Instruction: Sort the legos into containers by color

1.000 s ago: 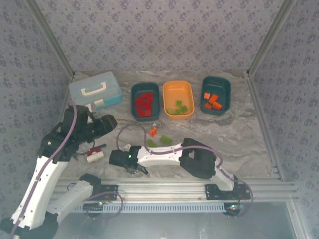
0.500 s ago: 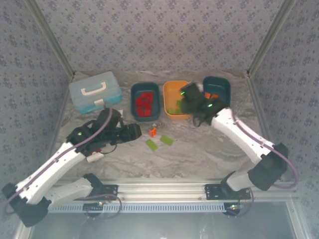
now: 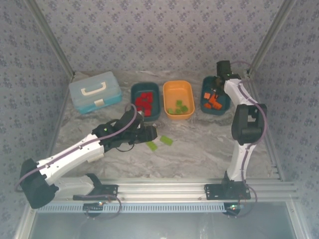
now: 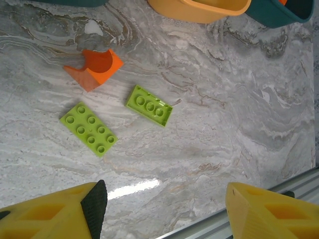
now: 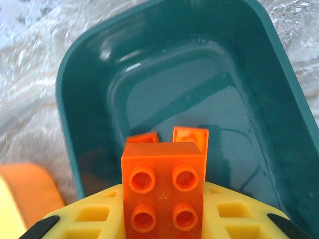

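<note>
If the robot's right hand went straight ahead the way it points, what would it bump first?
Most likely the two orange bricks lying in the dark teal tub, just ahead of the held brick in the right hand. Depth is unclear, so it might be the tub's floor.

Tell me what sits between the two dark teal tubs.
The orange tub, holding a few green bricks, sits between the left teal tub and the right teal tub, as the top external view shows.
</note>
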Controlling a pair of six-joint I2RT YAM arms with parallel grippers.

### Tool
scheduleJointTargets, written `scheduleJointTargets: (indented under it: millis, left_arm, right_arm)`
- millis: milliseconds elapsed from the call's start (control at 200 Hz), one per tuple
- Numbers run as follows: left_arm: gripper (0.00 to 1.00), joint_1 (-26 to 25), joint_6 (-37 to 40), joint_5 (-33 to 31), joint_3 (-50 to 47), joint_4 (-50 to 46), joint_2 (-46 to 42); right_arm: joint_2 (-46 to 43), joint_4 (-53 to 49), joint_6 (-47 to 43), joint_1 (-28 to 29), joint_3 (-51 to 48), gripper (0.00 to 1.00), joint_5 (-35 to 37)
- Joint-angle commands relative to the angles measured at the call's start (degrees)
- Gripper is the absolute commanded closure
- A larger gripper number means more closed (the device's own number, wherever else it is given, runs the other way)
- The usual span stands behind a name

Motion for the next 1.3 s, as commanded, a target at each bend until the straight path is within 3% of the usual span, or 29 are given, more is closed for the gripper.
scheduleJointTargets:
  millis: [0, 165, 535, 909, 1084, 1294]
  left_arm:
    - [0.34, -0.73, -1.27, -0.81, -0.7, 2.55, 1.06]
    - [0.34, -0.92, -1.68, -0.62, -1.21, 3.81, 3.28]
    - [0.34, -1.18, -1.56, -0.85, 1.07, 3.94, 5.53]
    - [0.35, -1.35, -2.15, -2.06, 2.08, 1.79, 5.64]
    - [0.35, -1.95, -2.34, -2.81, 2.64, 0.88, 5.42]
    - [0.35, -2.85, -5.05, -5.24, 3.1, -2.84, 4.93]
  right_arm:
    - [5.29, 1.88, 3.41, -2.38, 7.06, 0.69, -4.92]
    - [14.45, -1.86, 3.39, -2.94, 17.49, 0.69, -4.22]
    - [23.5, -7.49, 7.44, -3.72, 26.53, 0.66, -3.43]
    - [24.3, -9.47, 8.38, -3.6, 27.27, 0.6, -3.84]
    - [23.7, -11.1, 7.76, -3.63, 29.03, 0.53, -3.94]
    - [13.26, -10.02, 4.29, -0.53, 26.7, 0.5, -0.49]
